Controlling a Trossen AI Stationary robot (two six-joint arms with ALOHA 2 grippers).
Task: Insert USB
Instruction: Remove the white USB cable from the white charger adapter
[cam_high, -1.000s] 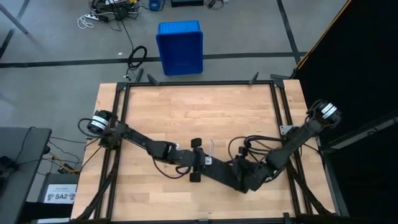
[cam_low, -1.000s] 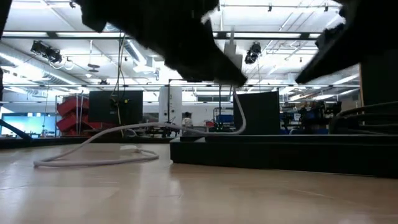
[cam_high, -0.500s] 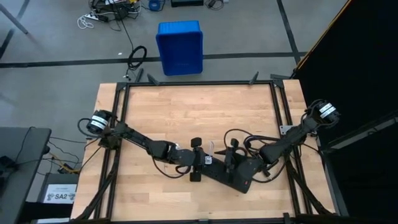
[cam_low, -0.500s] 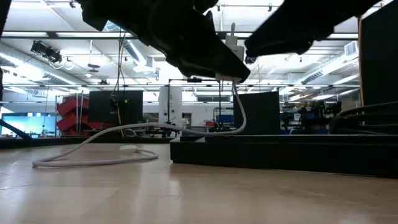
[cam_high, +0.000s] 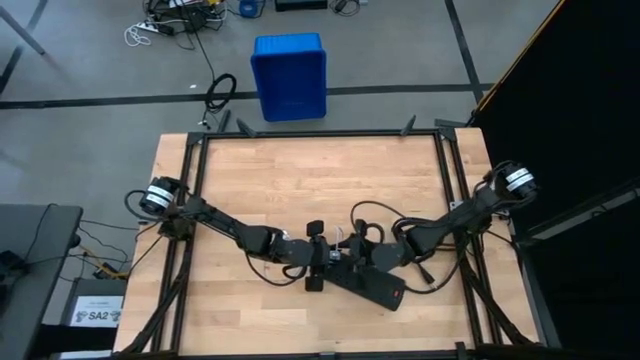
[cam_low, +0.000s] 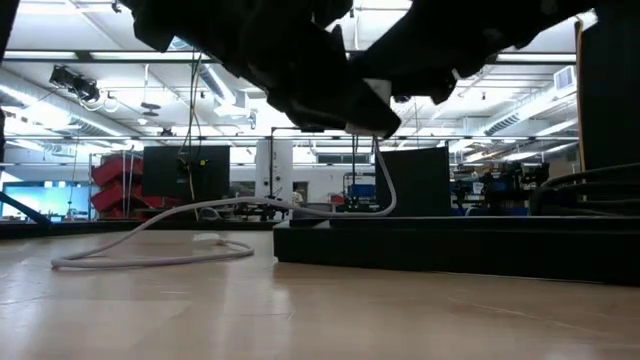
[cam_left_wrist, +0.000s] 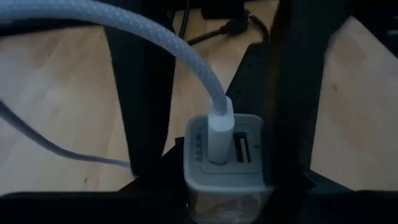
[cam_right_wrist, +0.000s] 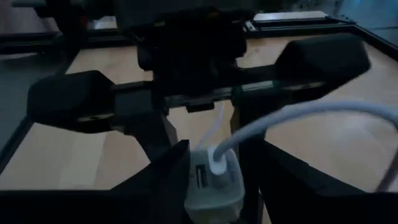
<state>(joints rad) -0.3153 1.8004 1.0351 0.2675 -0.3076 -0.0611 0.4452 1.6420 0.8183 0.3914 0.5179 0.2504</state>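
A small white cube adapter (cam_left_wrist: 227, 162) is held up in my left gripper (cam_high: 335, 252), above the black power strip (cam_high: 372, 285). The whitish USB cable (cam_left_wrist: 186, 62) has its plug (cam_left_wrist: 219, 134) in one of the adapter's ports. The cable hangs down and lies in a loose loop on the table (cam_low: 150, 255). My right gripper (cam_high: 360, 249) is open and faces the left one. Its fingers (cam_right_wrist: 166, 177) stand on either side of the adapter (cam_right_wrist: 213, 180). My left gripper pinches the adapter's two opposite sides (cam_left_wrist: 194, 158) between its two fingers (cam_left_wrist: 143, 124). The fingers come slanting down from the table's left. The adapter is lifted clear of the power strip, with the cable hanging slack from it. My right gripper: I cannot tell whether its fingers touch the adapter.
The power strip's thick black cord (cam_high: 400, 228) loops on the table beside the right arm. A dark metal frame (cam_high: 320, 133) runs round the wooden table. A blue bin (cam_high: 289, 75) stands on the floor beyond the far edge.
My right gripper has swung from over the power strip's near right end toward the table's left and far side, up to the adapter in the left gripper.
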